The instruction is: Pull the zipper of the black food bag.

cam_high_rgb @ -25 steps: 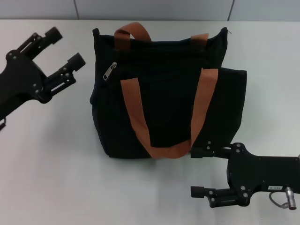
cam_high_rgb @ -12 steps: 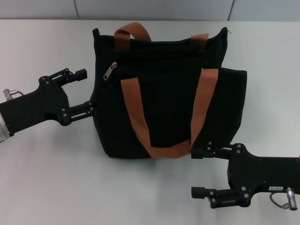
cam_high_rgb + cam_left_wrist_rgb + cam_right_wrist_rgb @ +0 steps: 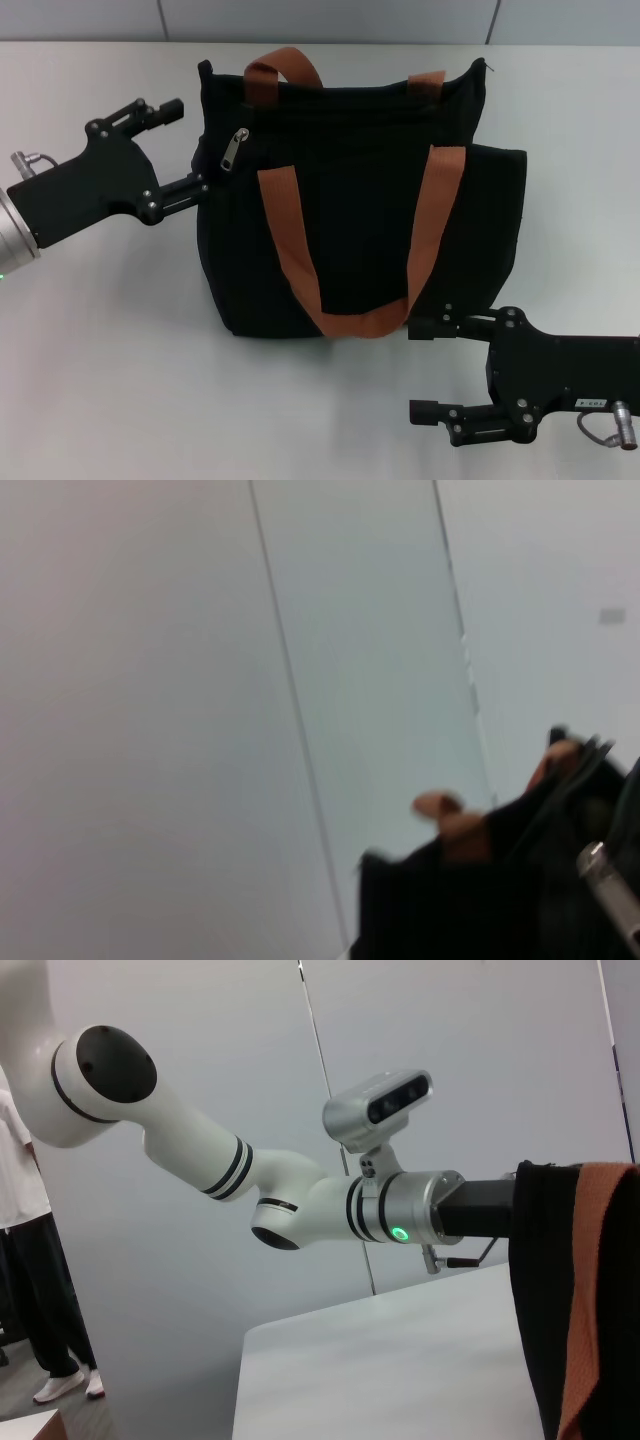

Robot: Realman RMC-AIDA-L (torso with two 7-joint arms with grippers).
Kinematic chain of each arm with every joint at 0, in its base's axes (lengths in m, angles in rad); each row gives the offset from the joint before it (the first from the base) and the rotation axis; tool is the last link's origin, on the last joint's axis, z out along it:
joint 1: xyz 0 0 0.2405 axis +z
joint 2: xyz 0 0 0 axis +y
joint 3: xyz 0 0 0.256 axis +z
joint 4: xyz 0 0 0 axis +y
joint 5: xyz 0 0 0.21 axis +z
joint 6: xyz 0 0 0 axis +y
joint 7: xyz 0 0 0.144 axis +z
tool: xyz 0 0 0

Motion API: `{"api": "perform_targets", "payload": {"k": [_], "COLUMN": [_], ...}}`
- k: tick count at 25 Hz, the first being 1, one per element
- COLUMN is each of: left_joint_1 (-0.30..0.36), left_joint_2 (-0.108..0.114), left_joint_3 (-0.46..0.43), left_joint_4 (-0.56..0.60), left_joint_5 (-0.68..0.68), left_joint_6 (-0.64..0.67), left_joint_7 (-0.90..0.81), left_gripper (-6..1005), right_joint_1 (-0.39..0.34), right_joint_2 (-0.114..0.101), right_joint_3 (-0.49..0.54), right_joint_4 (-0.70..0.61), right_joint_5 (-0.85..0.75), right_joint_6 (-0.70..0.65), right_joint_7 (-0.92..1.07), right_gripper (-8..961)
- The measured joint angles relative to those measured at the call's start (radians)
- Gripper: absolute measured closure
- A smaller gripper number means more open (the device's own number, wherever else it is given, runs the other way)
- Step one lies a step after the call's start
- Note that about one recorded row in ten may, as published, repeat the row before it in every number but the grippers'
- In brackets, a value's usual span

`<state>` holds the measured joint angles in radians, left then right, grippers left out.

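The black food bag [image 3: 350, 220] lies on the white table with its orange-brown straps [image 3: 290, 250] spread over its front. The silver zipper pull [image 3: 236, 148] hangs near the bag's upper left corner. My left gripper [image 3: 190, 145] is open just left of that corner. Its lower finger [image 3: 195, 186] touches the bag's left side and its upper finger [image 3: 165, 108] stands clear. The pull lies just beyond the fingertips, not between them. My right gripper [image 3: 413, 370] is open and empty at the bag's near right corner. The bag also shows in the left wrist view [image 3: 470, 900] and in the right wrist view [image 3: 545, 1290].
The white table [image 3: 100, 350] runs back to a grey wall [image 3: 330, 20]. In the right wrist view the white left arm [image 3: 200, 1150] reaches to the bag, and a person [image 3: 30, 1260] stands beyond the table's edge.
My left gripper has swung in from the far left and turned, moving down to the bag's upper left corner beside the zipper pull. The right arm and the bag have not moved.
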<state>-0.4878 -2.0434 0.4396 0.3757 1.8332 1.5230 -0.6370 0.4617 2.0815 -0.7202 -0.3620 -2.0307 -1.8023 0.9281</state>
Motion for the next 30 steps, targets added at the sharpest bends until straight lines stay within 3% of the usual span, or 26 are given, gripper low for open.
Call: {"api": "perform_targets", "payload": {"k": [4, 16, 20, 23, 30], "left_joint_1": [0.004, 0.010, 0.011, 0.011, 0.015], "left_joint_2": [0.004, 0.005, 0.003, 0.001, -0.003], "left_joint_3": [-0.002, 0.020, 0.019, 0.019, 0.014], "left_joint_4": [0.000, 0.000, 0.000, 0.000, 0.000], "left_joint_5": [0.000, 0.005, 0.004, 0.004, 0.003], "left_joint_6": [0.054, 0.056, 0.057, 0.058, 0.068], "left_joint_7": [0.016, 0.082, 0.086, 0.097, 0.124], "left_gripper": [306, 333, 546, 806, 903], "right_joint_1": [0.000, 0.002, 0.004, 0.005, 0.015], "right_joint_2": [0.000, 0.001, 0.002, 0.002, 0.002], "right_joint_3": [0.002, 0.014, 0.015, 0.015, 0.016], "right_joint_4": [0.000, 0.000, 0.000, 0.000, 0.013], "right_joint_5": [0.001, 0.004, 0.005, 0.005, 0.094], "right_joint_6": [-0.001, -0.004, -0.011, -0.012, -0.114], "right_joint_7": [0.008, 0.011, 0.011, 0.011, 0.017], "right_gripper": [157, 163, 165, 166, 169]}}
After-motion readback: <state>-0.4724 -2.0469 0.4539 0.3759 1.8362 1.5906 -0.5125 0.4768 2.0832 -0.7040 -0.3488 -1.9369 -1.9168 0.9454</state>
